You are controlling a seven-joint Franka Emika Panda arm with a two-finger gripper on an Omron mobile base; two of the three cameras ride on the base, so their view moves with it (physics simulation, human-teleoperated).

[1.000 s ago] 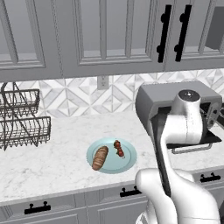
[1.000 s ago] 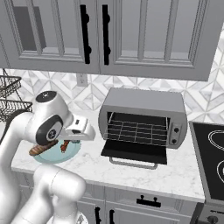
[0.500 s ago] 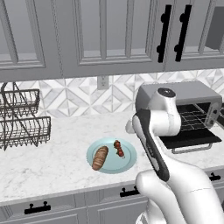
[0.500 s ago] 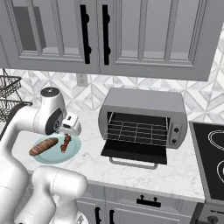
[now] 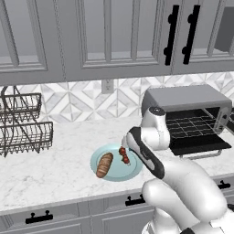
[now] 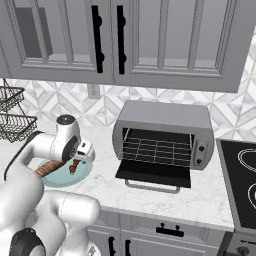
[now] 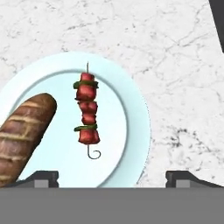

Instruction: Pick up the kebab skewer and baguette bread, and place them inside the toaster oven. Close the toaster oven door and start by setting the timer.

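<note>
The kebab skewer lies on a light blue plate with red chunks along its stick, also seen on the counter. Beside it on the same plate rests the golden-brown baguette bread. My gripper hangs just above the plate, open wide, with nothing between its fingers. To the right stands the toaster oven, its wire rack bare. The toaster oven door is dropped down flat.
A wire dish rack stands at the counter's left end. A black stovetop adjoins the counter on the right. Grey wall cabinets hang overhead. Bare marble counter lies left of the plate.
The arm has swung left from the toaster oven to above the plate. The gripper has stayed open.
</note>
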